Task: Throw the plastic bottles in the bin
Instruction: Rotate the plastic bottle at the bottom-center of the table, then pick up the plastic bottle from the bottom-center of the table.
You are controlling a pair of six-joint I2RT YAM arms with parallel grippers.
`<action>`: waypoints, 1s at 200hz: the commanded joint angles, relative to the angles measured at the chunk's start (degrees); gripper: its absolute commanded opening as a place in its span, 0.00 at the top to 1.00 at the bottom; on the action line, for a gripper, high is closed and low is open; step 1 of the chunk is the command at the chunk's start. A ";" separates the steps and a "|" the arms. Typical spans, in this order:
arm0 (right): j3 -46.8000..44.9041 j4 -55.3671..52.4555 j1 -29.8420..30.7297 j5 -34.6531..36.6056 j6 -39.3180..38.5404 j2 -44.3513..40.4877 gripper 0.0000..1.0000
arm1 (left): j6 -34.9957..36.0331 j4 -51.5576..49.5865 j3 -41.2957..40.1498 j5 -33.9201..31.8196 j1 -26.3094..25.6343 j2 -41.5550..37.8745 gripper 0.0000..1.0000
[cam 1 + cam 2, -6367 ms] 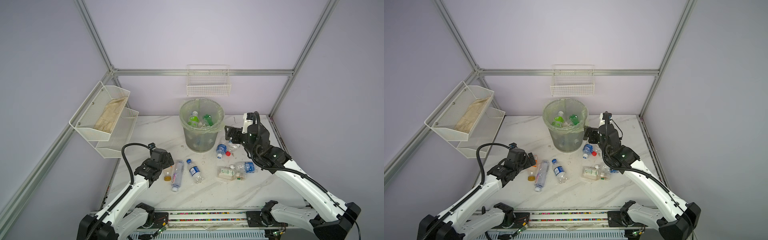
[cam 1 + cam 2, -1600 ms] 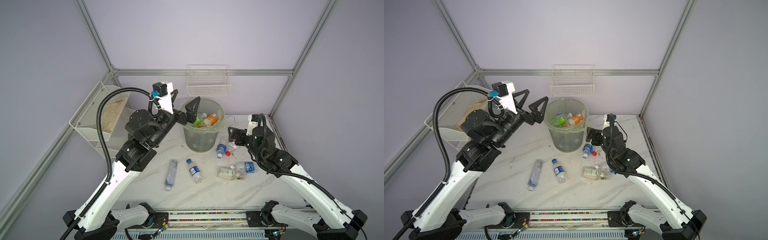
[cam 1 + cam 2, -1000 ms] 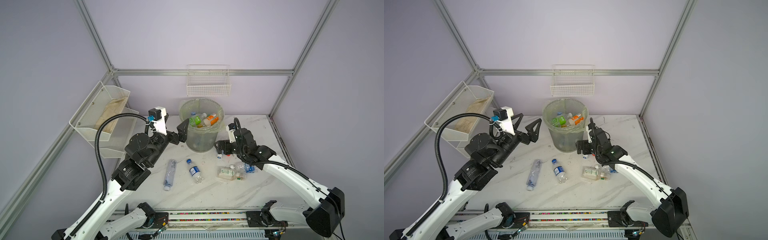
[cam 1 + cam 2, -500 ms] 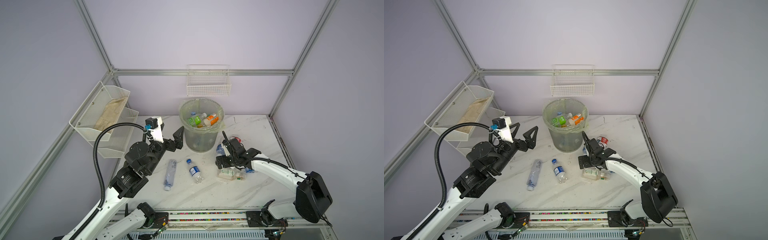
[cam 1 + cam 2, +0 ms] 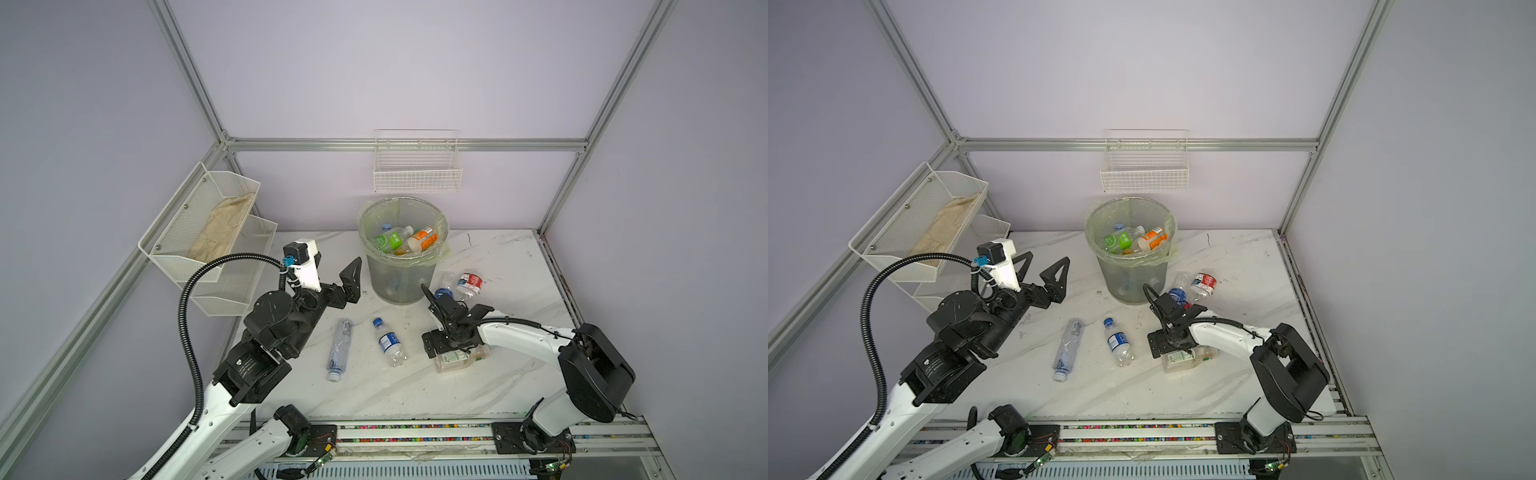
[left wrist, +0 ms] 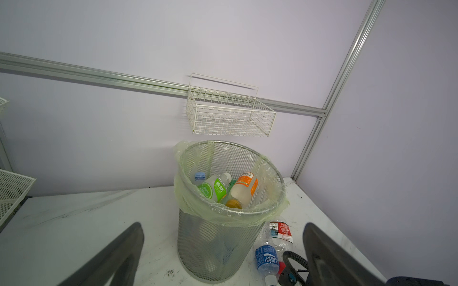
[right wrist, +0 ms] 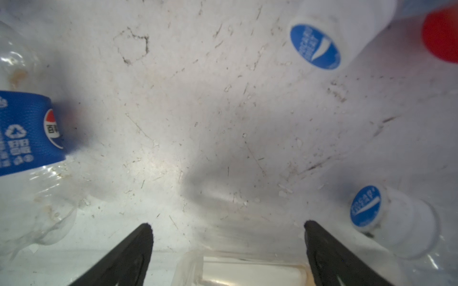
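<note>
Top views: my left gripper (image 5: 1045,258), jaws apart and empty, has drawn back left of bin (image 5: 395,282) since a second ago. My right gripper (image 5: 433,345) has sunk low over square clear bottle (image 5: 461,358) on table (image 5: 415,395).
Left wrist: orange-label bottle (image 6: 244,188) and green-label bottle (image 6: 213,189) lie inside bin.
Right wrist: right jaws spread wide astride that bottle, not clamped.
</note>
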 commanded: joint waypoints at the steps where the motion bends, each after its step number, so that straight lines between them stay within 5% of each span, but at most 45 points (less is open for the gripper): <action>1: -0.34 -2.04 1.71 2.20 2.16 1.22 0.03 | 0.30 0.56 -1.78 -0.97 0.11 -0.54 0.02; 45: 1.88 -0.13 2.05 1.55 6.14 -1.82 0.03 | 0.14 0.69 -2.82 -1.41 0.11 -1.51 0.01; 71: 7.58 -1.02 2.08 8.13 14.48 -6.77 0.03 | 0.13 0.31 -2.83 -1.46 0.05 -1.61 0.01; 118: 16.69 -9.90 2.09 19.11 45.36 -12.96 0.03 | -0.02 -0.11 -3.39 -1.83 0.12 -2.74 0.01; 147: 17.69 -15.17 2.09 12.64 59.35 -12.56 0.03 | -0.07 -0.45 -4.14 -2.34 0.09 -3.67 0.01; 184: 2.17 -11.22 2.05 2.52 75.70 -16.60 0.07 | -1.01 0.03 -5.51 -2.12 0.11 -4.11 0.01; 200: 0.14 -12.34 2.05 3.48 78.34 -17.18 0.12 | -1.21 -0.21 -5.58 -1.85 0.11 -4.31 0.01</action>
